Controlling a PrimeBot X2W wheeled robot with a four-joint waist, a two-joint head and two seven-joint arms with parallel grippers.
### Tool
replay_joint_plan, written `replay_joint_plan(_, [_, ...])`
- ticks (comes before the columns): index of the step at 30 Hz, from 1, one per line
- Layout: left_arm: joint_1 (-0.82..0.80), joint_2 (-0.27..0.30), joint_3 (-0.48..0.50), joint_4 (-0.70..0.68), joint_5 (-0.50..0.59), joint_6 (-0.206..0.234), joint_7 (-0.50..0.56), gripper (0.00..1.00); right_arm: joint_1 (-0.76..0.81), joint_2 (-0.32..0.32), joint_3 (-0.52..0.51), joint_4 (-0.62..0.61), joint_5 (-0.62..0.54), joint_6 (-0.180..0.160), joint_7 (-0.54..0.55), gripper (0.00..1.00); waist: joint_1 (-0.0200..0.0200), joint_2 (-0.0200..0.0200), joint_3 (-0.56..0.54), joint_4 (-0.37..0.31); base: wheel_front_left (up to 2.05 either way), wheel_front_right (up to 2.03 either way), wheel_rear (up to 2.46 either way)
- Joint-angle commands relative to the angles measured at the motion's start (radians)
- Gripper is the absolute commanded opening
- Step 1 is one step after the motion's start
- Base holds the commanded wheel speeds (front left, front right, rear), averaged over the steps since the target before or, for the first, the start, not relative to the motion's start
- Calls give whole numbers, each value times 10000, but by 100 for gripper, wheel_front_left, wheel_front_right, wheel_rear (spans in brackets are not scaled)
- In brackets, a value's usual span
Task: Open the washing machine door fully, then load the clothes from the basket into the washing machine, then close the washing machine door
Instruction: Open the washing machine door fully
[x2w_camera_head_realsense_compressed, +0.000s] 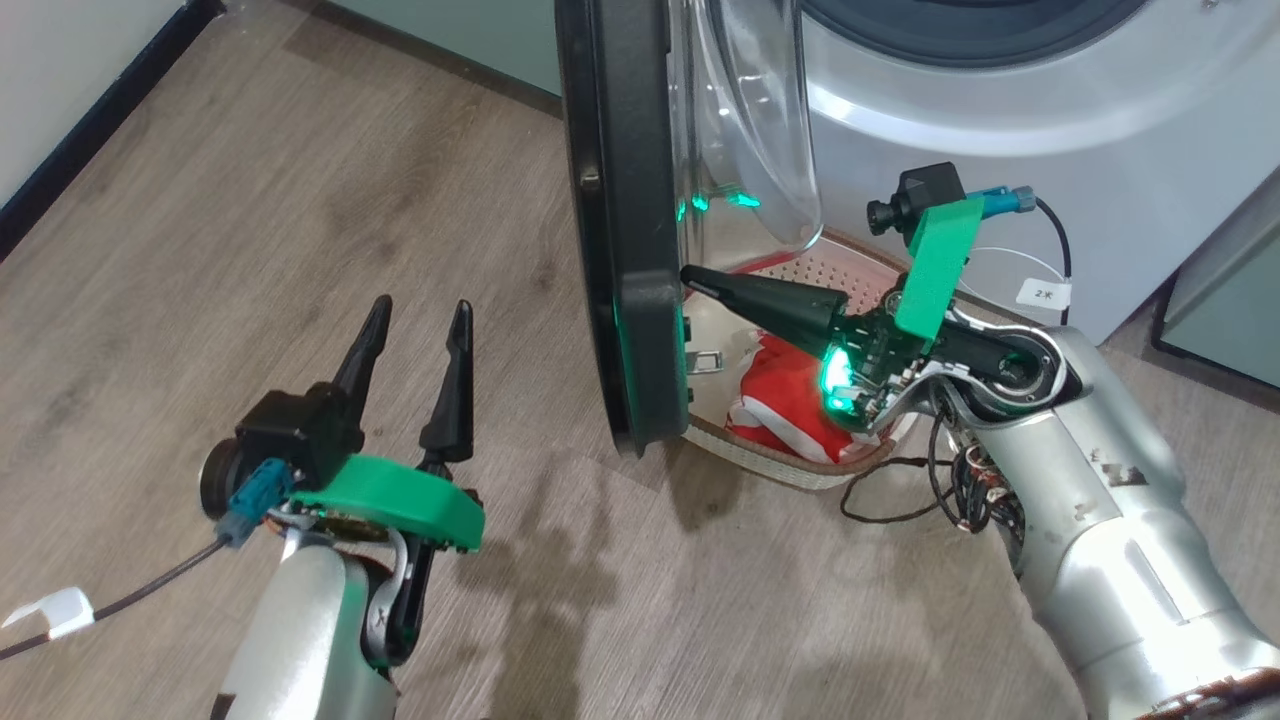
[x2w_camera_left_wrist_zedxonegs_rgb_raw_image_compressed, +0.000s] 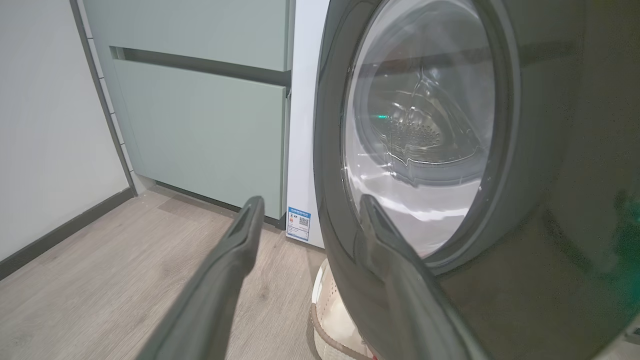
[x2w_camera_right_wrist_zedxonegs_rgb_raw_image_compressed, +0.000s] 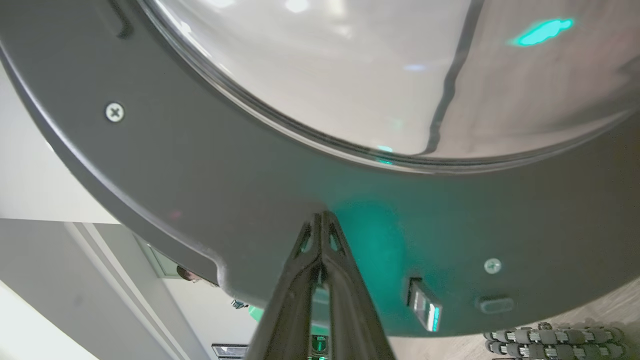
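Note:
The washing machine door (x2w_camera_head_realsense_compressed: 625, 220) hangs part-way open, edge-on to me, its glass bowl (x2w_camera_head_realsense_compressed: 745, 120) facing the white washing machine (x2w_camera_head_realsense_compressed: 1000, 170). My right gripper (x2w_camera_head_realsense_compressed: 690, 278) is shut with nothing in it, its tips pressed against the door's black inner rim (x2w_camera_right_wrist_zedxonegs_rgb_raw_image_compressed: 250, 190) near the latch (x2w_camera_right_wrist_zedxonegs_rgb_raw_image_compressed: 424, 310). Below the door sits the basket (x2w_camera_head_realsense_compressed: 800, 465) holding the red clothes (x2w_camera_head_realsense_compressed: 790, 390). My left gripper (x2w_camera_head_realsense_compressed: 418, 318) stands open over the floor, left of the door; in the left wrist view its right finger (x2w_camera_left_wrist_zedxonegs_rgb_raw_image_compressed: 395, 270) lies beside the door's glossy outer rim (x2w_camera_left_wrist_zedxonegs_rgb_raw_image_compressed: 550, 200).
Pale green cabinets (x2w_camera_left_wrist_zedxonegs_rgb_raw_image_compressed: 200, 115) stand left of the machine, with a dark skirting board (x2w_camera_left_wrist_zedxonegs_rgb_raw_image_compressed: 65, 230) along the white wall. Wood floor (x2w_camera_head_realsense_compressed: 250, 230) spreads out to the left of the door. A loose black cable (x2w_camera_head_realsense_compressed: 900, 500) hangs from my right arm beside the basket.

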Motion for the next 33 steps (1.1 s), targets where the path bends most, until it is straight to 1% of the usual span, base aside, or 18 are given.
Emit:
replay_joint_plan(1, [-84,141,318,-293,-52,77,-95,100,54,294,97,-412,175,6,-168,0,1,-1,-26,-16,0,0,0])
replay_joint_plan(5, [-46,141,348,-301,-35,104,-95,100,371,269,-226,-691,497,6,-473,0,1,-1,-64,-96,0,0,0])
replay_joint_plan(9, [-41,141,372,-279,-16,87,-95,100,1037,88,-842,-1410,828,6,-935,0,1,-1,-96,-228,0,0,0])
replay_joint_plan(10, [-39,141,378,-266,-18,76,-95,100,1270,50,-993,-1662,923,6,-1018,8,1,-1,-107,-267,0,0,0])
replay_joint_plan(11, [-34,141,399,-260,-24,71,-95,100,1521,0,-1151,-1936,971,6,-1151,53,1,-1,-124,-313,0,0,0])
replay_joint_plan(12, [-22,141,418,-247,-21,69,-95,100,1787,-66,-1309,-2215,955,6,-1342,100,1,-1,-152,-352,0,0,0])
replay_joint_plan(17, [35,141,565,-222,45,61,-95,100,3194,-122,-2167,-3624,1117,6,-2191,100,1,-1,-243,-575,0,0,0])
replay_joint_plan(18, [35,141,565,-222,45,61,-95,100,3194,-122,-2167,-3624,1117,6,-2191,100,1,-1,-243,-575,0,0,0])
replay_joint_plan(23, [77,141,714,-220,120,33,-95,100,4577,-48,-2677,-4886,1095,6,-2811,100,1,-1,-317,-765,0,0,0])
replay_joint_plan(24, [93,141,768,-226,152,16,-95,100,5083,11,-2811,-5318,1004,6,-3110,100,1,-1,-325,-827,0,0,0])
replay_joint_plan(26, [101,141,830,-218,183,-2,-95,100,5548,88,-2893,-5696,930,6,-3431,100,1,-1,-332,-878,0,0,0])
replay_joint_plan(30, [128,141,954,-187,236,-14,-95,100,6224,200,-2948,-6301,458,6,-4215,100,1,-1,-372,-982,0,0,0])
replay_joint_plan(33, [145,142,1018,-161,297,-11,-95,100,6381,250,-2978,-6647,-324,6,-5145,100,1,-1,-420,-1047,0,0,0])
